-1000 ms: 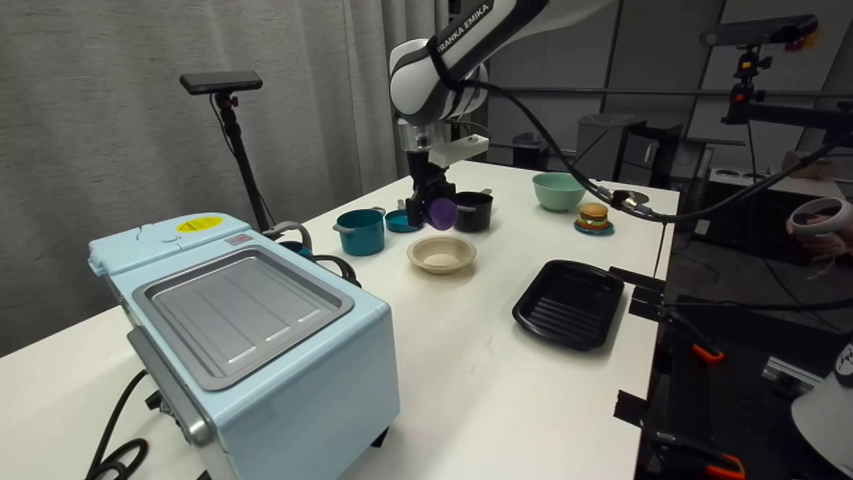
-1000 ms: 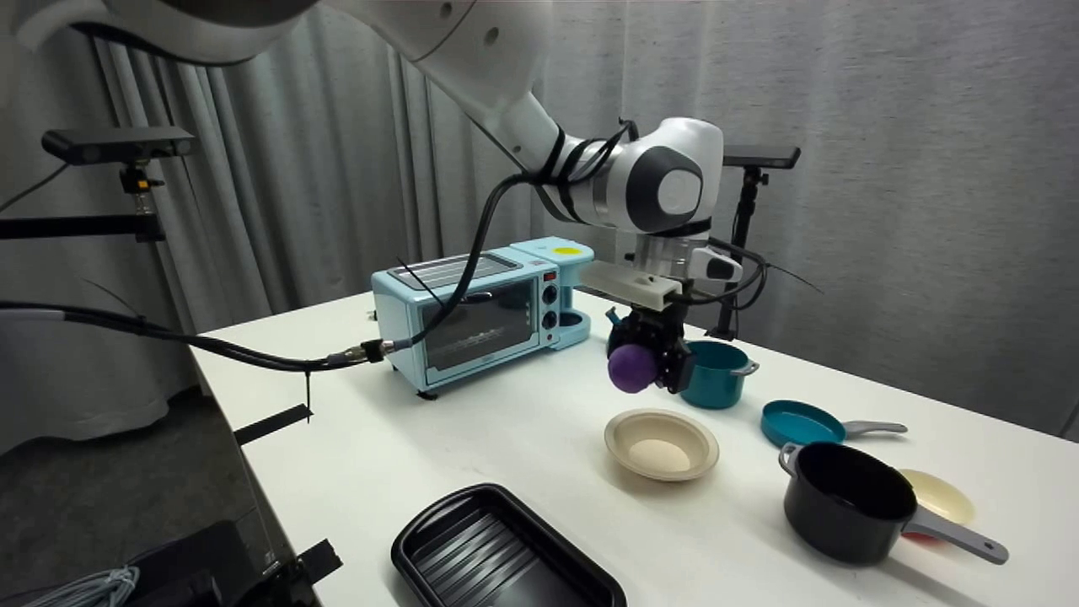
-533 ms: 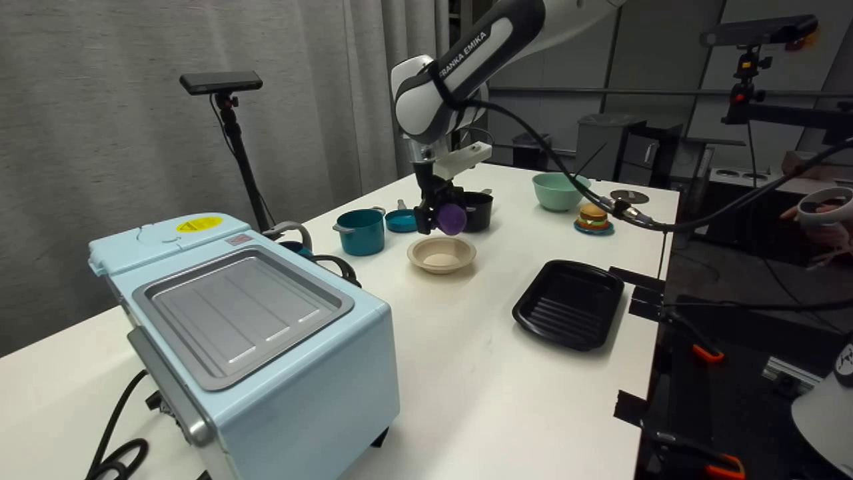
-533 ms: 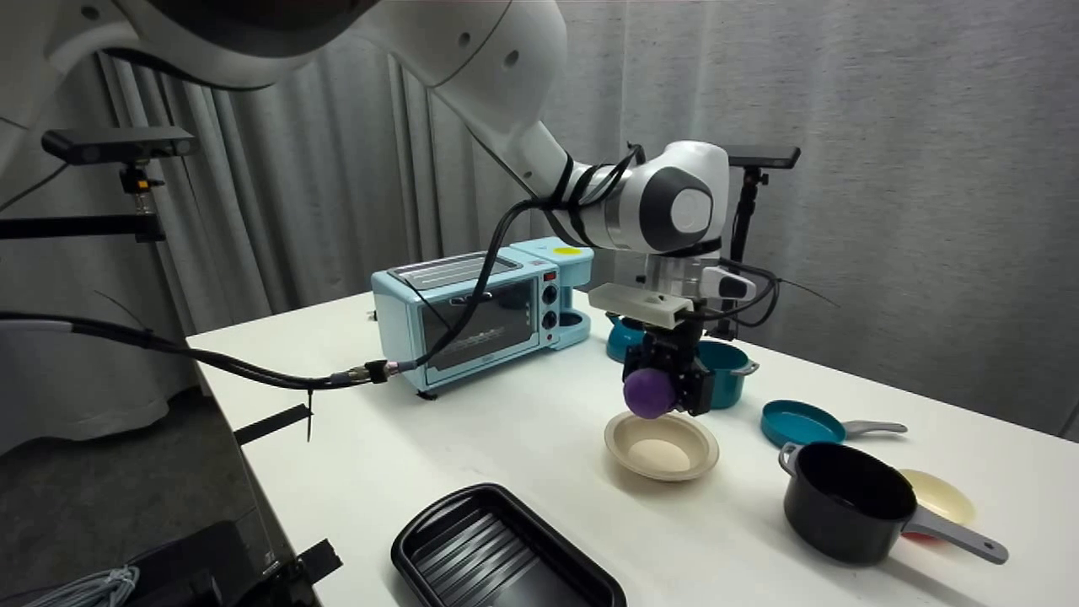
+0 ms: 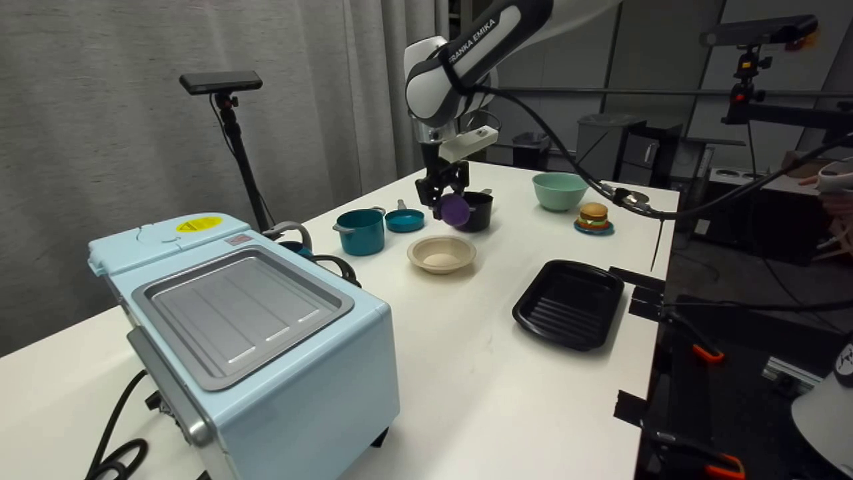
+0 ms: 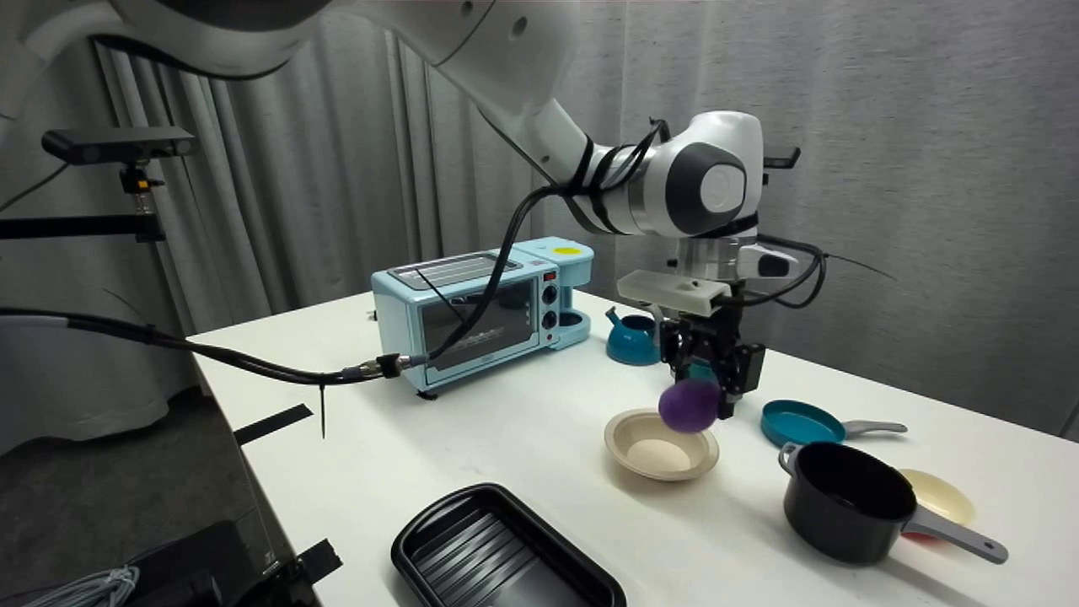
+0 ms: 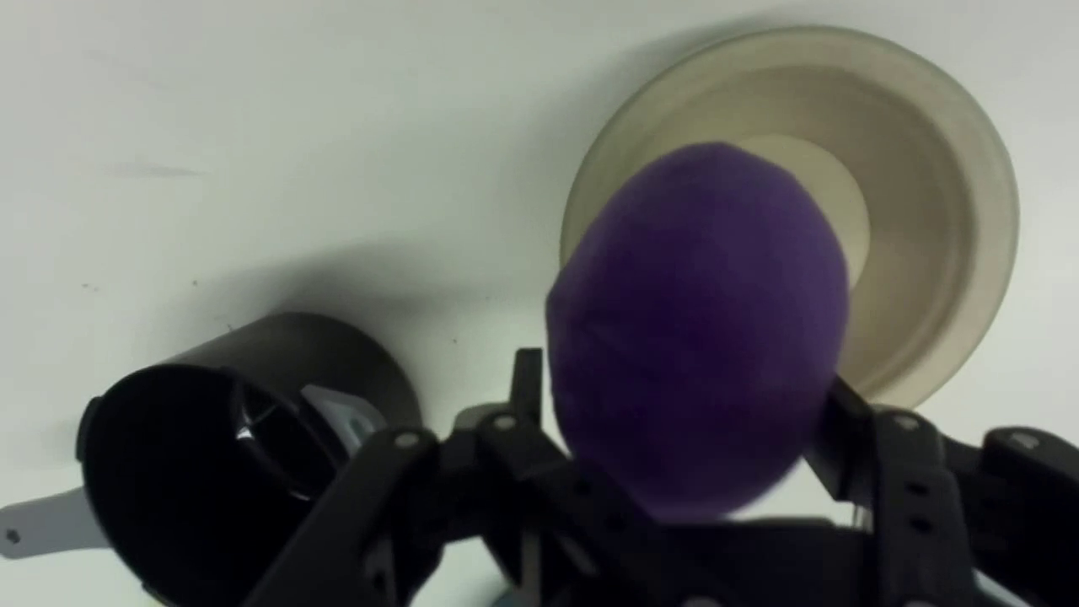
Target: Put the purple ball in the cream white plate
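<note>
Pincer, letting go of the purple ball, has risen and shifted along the bench, now aloft between its long edges, seemingly over the cream white plate but off-centre (overshoot possible)

In both exterior views the gripper is shifting rightward with the ball, rising again after dipping half a second ago. In an exterior view the ball is covering more of the beige plate, the kettle is emerging and the teal pot is slipping behind the gripper. In an exterior view a hand is lifting its controller
</note>
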You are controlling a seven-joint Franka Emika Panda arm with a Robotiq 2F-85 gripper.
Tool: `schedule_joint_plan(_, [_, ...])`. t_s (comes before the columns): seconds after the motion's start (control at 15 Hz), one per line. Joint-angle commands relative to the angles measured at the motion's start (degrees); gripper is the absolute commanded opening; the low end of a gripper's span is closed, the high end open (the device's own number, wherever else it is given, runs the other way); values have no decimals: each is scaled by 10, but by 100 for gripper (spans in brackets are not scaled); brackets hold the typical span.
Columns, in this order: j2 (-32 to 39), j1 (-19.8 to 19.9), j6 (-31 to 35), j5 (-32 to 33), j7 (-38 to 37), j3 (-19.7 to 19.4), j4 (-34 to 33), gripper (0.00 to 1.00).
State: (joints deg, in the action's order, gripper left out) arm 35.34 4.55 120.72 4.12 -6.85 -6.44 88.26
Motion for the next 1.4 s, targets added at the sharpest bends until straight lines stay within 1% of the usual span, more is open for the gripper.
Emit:
schedule_joint_plan(0.0, [-29,12,20,-14,14,5,17,99])
schedule_joint_plan(0.33, [-60,18,34,-37,20,11,33,100])
schedule_joint_plan(0.67, [-116,28,58,-40,45,7,86,100])
schedule_joint_plan(0.73, [-76,17,39,-28,20,2,41,100])
schedule_joint_plan(0.93, [-100,22,42,-28,29,2,64,100])
schedule_joint_plan(1.33, [-103,22,46,-29,29,2,73,100])
